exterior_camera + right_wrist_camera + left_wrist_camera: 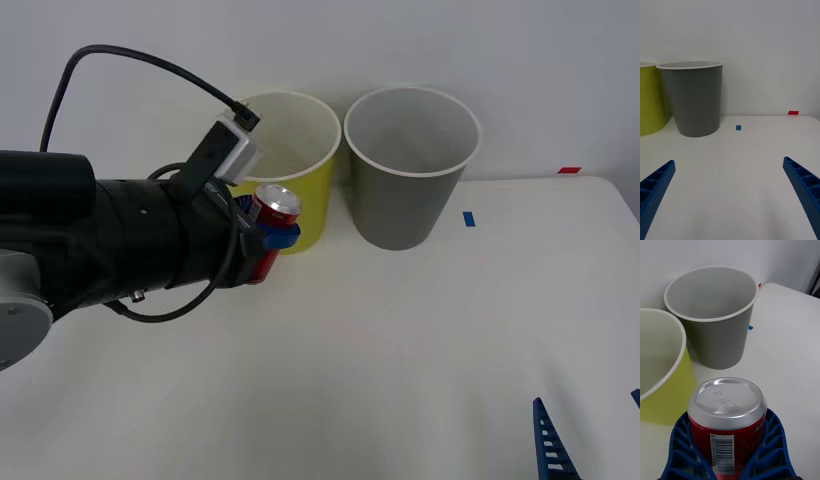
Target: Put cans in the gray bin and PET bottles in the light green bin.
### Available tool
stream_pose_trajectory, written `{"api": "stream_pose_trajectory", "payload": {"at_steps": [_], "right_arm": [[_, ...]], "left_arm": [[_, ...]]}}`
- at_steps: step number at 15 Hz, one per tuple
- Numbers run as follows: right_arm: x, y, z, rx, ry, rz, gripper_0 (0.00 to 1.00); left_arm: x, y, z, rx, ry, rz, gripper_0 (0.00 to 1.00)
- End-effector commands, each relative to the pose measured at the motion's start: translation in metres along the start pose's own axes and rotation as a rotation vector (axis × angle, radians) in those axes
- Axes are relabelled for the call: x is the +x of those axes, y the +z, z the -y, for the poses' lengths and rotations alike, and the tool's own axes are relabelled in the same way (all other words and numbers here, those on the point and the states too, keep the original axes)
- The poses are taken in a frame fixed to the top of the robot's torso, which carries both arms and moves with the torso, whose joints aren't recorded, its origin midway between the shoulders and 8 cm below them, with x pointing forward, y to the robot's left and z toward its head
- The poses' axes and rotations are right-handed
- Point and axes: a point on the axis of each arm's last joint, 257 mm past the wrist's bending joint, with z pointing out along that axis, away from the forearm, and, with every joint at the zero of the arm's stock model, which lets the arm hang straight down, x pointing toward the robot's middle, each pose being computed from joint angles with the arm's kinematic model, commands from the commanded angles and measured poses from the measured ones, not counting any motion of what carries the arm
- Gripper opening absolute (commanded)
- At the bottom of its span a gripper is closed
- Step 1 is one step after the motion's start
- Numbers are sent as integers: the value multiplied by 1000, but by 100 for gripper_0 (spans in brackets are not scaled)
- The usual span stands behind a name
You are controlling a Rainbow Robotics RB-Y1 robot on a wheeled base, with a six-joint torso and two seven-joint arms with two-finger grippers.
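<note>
Front view
- Left gripper [268,240]: I am pinching the red can [272,213] between my blue fingers, holding it above the table [400,350], silver end up.
- Can position: it is sitting just in front of the light green bin [290,170], overlapping that bin's near wall, level with its middle.
- Gray bin [410,165]: it is standing upright immediately right of the green one, at the far edge of the table; I cannot tell whether they are touching.
- Right gripper [590,430]: I am keeping it low at the near right corner, well apart from both bins.
- Marks: a blue tape square [469,218] is lying right of the gray bin, a red one [569,170] farther right.

Right wrist view
- Right fingers [805,185]: I am holding them spread wide, with bare table between them.
- Bins: the gray bin [692,99] is standing beyond, with the green bin [649,99] to its left.

Left wrist view
- Grip: my fingers [769,440] are pressing both sides of the can [727,416], barcode facing the camera.
- Beyond the can: the green rim [668,363] is lying near left, the gray bin [715,315] farther off.
</note>
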Motion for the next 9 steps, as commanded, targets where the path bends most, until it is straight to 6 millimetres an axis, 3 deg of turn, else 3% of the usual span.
{"api": "stream_pose_trajectory", "payload": {"at_steps": [1,5,9], "right_arm": [[0,0,0,0,0,0,100],[0,0,0,0,0,0,100],[0,0,0,0,0,0,100]], "left_arm": [[-37,-33,-4,15,-30,113,1],[-76,-76,-41,-75,-51,256,1],[-104,-108,-56,-150,-46,378,1]]}}
